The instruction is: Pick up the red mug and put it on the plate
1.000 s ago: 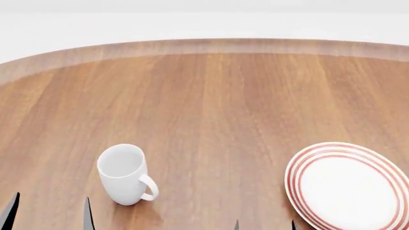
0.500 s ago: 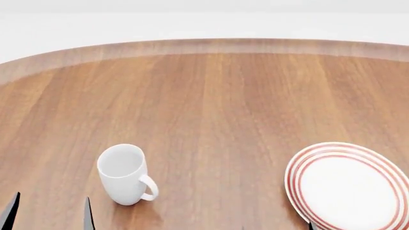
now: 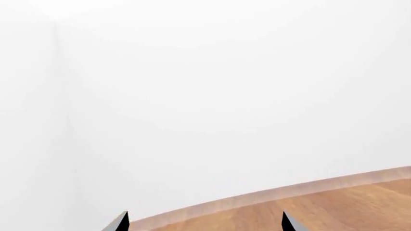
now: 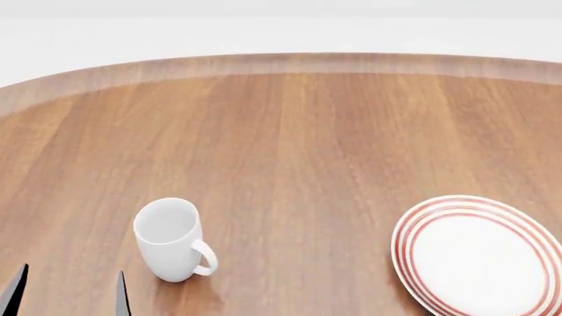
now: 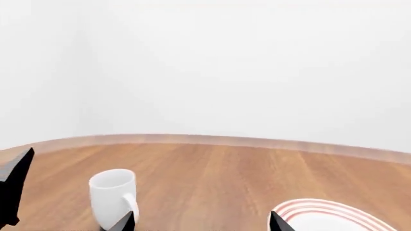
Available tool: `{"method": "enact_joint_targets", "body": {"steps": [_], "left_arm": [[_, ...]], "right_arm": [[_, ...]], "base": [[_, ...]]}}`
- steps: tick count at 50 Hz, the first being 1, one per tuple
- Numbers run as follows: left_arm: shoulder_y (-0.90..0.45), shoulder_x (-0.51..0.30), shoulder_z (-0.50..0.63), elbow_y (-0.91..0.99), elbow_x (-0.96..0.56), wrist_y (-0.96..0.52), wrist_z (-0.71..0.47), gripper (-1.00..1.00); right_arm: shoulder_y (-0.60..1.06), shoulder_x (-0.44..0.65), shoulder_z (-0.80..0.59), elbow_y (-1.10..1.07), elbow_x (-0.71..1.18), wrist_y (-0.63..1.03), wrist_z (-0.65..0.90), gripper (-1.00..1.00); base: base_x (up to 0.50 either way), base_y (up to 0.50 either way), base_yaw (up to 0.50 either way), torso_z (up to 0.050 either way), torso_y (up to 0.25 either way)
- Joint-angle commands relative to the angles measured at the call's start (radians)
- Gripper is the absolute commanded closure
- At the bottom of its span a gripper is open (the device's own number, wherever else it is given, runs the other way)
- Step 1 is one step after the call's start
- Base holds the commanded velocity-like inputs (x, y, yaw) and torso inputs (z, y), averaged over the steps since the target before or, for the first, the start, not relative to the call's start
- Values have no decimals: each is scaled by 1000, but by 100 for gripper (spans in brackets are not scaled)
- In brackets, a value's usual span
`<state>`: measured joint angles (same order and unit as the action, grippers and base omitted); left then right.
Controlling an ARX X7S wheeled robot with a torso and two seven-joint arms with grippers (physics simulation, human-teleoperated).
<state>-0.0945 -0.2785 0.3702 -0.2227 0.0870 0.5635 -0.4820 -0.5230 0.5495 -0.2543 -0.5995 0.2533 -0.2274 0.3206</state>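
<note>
No red mug is in view in any frame. The plate (image 4: 478, 258), white with red rings, lies at the near right of the round wooden table (image 4: 290, 131); it also shows in the right wrist view as the plate (image 5: 324, 216). My left gripper (image 4: 68, 296) shows only two dark fingertips at the bottom left of the head view, wide apart and empty. In its own view the left gripper (image 3: 204, 224) is open over the table's edge. My right gripper (image 5: 202, 224) is open and empty, with bare wood between its tips; it does not show in the head view.
A plain white mug (image 4: 171, 240) stands upright at the near left, handle turned to the right, just beyond my left fingertips. The same white mug (image 5: 113, 198) shows beside one right fingertip. A dark finger of the left gripper (image 5: 14, 190) pokes in. White walls surround the table.
The right gripper's fingertips, seen at the bottom edge of the head view a second ago, slid right and dropped out of that view. The mug, plate and left gripper have not moved.
</note>
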Motion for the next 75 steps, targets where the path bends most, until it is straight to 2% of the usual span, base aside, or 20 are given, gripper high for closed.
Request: {"method": "enact_joint_targets", "body": {"steps": [1,12,22,39,44,56,75], "left_arm": [[-1,-3,4,0,0,-1,-3,-100],[-2,-5,7,1,-2,-3,-6,-100],[-3,-7,11,0,-3,-1,-8,-100],[-4,-10,16,0,-5,0,-13,-100],[-5,-11,17,0,-5,-1,-15,-100],[-6,-13,21,-2,-3,4,-20,-100],[-8,-16,25,-3,-1,6,-27,-100]], "right_arm": [[-68,-1,3,63,14,-138,-26,-100],[-45,-41,-25,189,34,-202,-56,-100],[-59,-48,-40,168,-24,-128,-15,-100],[-78,-41,-45,150,-35,-133,-3,-100],[-45,-51,-57,237,-5,-175,-38,-100],[-53,-21,-35,193,24,-138,-19,-100],[-38,-28,-64,244,28,-151,-42,-100]], "base": [[0,0,0,0,0],[0,0,0,0,0],[0,0,0,0,0],[0,0,0,0,0],[0,0,0,0,0],[0,0,0,0,0],[0,0,0,0,0]]}}
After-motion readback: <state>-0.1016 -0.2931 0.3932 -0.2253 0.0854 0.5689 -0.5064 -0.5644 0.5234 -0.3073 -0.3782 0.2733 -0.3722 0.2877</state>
